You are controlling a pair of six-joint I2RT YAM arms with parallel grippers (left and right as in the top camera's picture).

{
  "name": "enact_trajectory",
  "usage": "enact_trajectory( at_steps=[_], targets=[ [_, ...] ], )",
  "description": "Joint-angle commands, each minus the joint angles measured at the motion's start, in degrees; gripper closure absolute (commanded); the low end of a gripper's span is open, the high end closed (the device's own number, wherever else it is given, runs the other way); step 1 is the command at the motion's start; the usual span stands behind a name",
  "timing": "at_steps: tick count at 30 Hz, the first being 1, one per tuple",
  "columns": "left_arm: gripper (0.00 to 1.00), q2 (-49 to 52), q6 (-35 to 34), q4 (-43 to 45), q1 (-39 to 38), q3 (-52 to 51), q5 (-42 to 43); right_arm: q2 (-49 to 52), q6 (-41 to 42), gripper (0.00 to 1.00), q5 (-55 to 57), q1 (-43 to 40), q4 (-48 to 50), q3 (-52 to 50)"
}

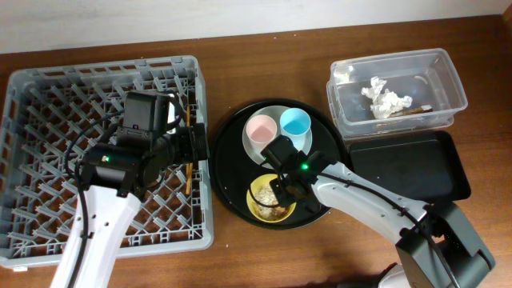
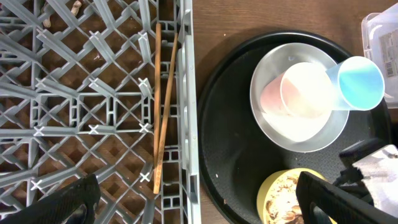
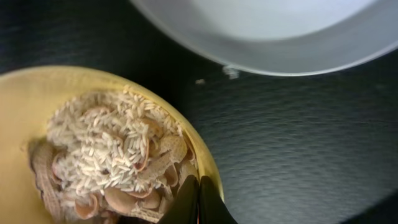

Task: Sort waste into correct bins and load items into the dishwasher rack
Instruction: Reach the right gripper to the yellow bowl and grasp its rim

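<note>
Grip security decides this step: the right gripper [image 3: 199, 198] has its fingers pressed together at the rim of the yellow bowl [image 3: 25, 124]. In the wrist view they seem to be both inside that thin rim, not pinching it. The bowl sits on the round black tray [image 3: 298, 137], just beside the pale grey plate [image 3: 280, 31] with the pink cup [image 1: 260, 128] and blue cup [image 1: 295, 122] on it. It is heaped with food scraps [image 3: 112, 143], pale grains over beige shell-like bits. I judge that the bowl is to be lifted and emptied into a bin before it goes to the dishwasher rack [image 1: 104, 66]. A one-sided rim hold lets a loaded bowl droop away from the fingers, so the lift should be slow and straight up, checking that the far side rises too. If it sags, set it down and take a deeper bite. Carry it level and low, clear of the plate and cups. The clear tub [image 1: 448, 72] holds white tissue [image 1: 386, 100], so the scraps likely belong in the flat black tray [image 1: 408, 168] next to it. That tray is shallow and wants a gentle tip from close above, or grains will scatter over the bench [image 1: 264, 40]. The left gripper [image 2: 198, 186] hangs spread wide and empty over the rack's right edge, where the chopsticks [image 2: 158, 106] already lie.
</note>
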Motion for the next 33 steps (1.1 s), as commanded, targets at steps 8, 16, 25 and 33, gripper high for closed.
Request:
enact_trajectory(
  at_steps=[8,16,25,33],
  targets=[
    [0.01,-0.3,0.1,0.1,0.0,0.4,0.2,0.2,2.7,0.96,13.7,-8.2,-2.1,1.3],
    [0.01,-0.3,0.1,0.1,0.0,0.4,0.2,-3.2,-2.5,0.70,-9.8,-4.7,-18.2,12.4],
    [0.01,-0.3,0.1,0.1,0.0,0.4,0.2,0.4,-2.4,0.51,-8.2,1.8,-17.1,11.6],
    [0.01,-0.3,0.1,0.1,0.0,0.4,0.2,3.7,-2.4,0.62,-7.7,1.8,-15.8,11.6]
  ],
)
